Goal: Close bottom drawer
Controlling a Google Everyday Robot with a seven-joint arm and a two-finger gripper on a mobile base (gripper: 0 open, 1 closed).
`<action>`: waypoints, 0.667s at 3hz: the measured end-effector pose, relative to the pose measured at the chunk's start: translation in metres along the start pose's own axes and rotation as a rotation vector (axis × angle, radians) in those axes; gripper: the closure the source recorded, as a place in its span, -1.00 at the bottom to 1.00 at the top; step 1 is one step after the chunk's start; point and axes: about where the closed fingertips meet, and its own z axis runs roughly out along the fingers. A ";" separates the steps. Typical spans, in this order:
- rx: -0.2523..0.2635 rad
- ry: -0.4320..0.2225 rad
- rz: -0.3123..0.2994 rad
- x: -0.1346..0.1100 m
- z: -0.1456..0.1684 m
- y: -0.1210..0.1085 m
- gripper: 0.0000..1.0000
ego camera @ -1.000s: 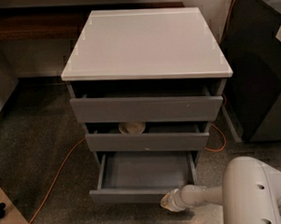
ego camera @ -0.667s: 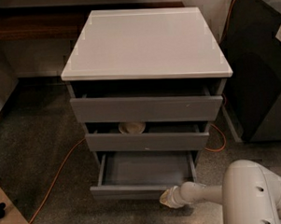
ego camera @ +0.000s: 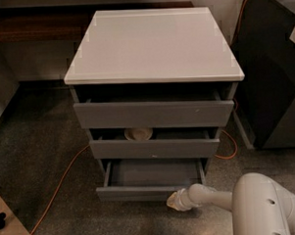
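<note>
The bottom drawer (ego camera: 152, 177) stands pulled out, and the right end of its grey front is just behind the gripper (ego camera: 174, 200), apparently touching it. Whether the gripper is open cannot be told. Above it, the middle drawer (ego camera: 154, 148) holds a beige bowl (ego camera: 138, 133). An orange cable (ego camera: 62, 184) lies on the floor well to its left.

Gripper (ego camera: 174, 200) is seen low, right of centre, over speckled grey floor (ego camera: 50, 143). An orange cable (ego camera: 60, 192) is laid across the floor to its left, and an orange loop (ego camera: 227, 156) is seen up-right of it. A dark unit (ego camera: 273, 70) is placed further right, a dark wooden ledge (ego camera: 31, 29) far behind-left, and a light wood surface (ego camera: 13, 233) far left.
</note>
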 end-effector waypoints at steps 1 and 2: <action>0.018 -0.015 -0.014 -0.008 0.007 -0.025 1.00; 0.018 -0.015 -0.014 -0.008 0.007 -0.025 1.00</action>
